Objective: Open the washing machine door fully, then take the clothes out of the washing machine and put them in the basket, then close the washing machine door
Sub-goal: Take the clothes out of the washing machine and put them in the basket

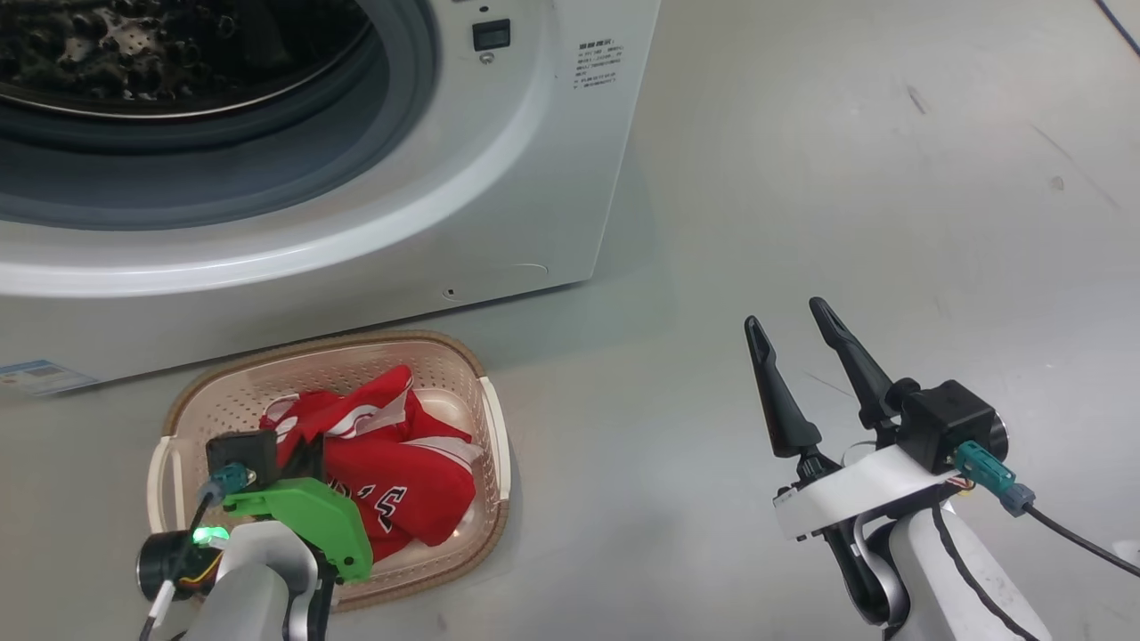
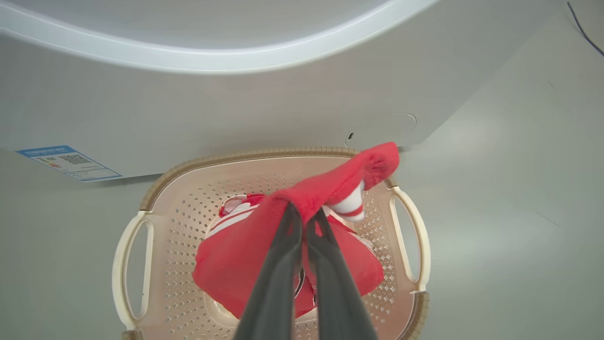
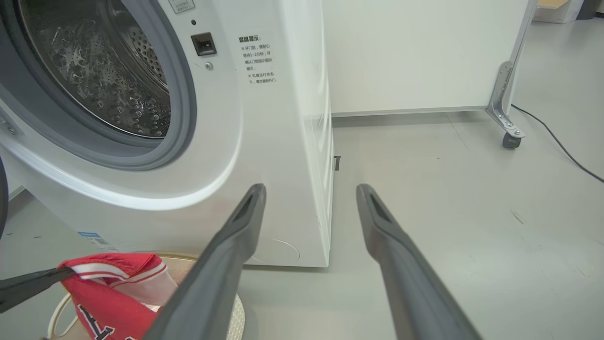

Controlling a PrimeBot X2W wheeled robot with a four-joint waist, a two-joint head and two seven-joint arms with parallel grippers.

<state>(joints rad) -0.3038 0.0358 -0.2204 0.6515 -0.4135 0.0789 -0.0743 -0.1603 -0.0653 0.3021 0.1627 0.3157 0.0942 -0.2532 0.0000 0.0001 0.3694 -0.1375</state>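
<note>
Two tools: your left tool [image 2: 306, 212] pinches the clothes [image 2: 231, 264] tight, and they hang down into the basket [image 2: 236, 156]; your right tool [image 1: 784, 313] gapes wide and empty, off to the basket's right.

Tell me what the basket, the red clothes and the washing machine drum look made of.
Basket: likely moulded plastic, matte cream, with punched holes and a brown woven-look rim.
Clothes: soft knit fabric, probably jersey; it folds and drapes.
Washing machine drum: shiny metal, apparently steel; perforated and reflective.
</note>
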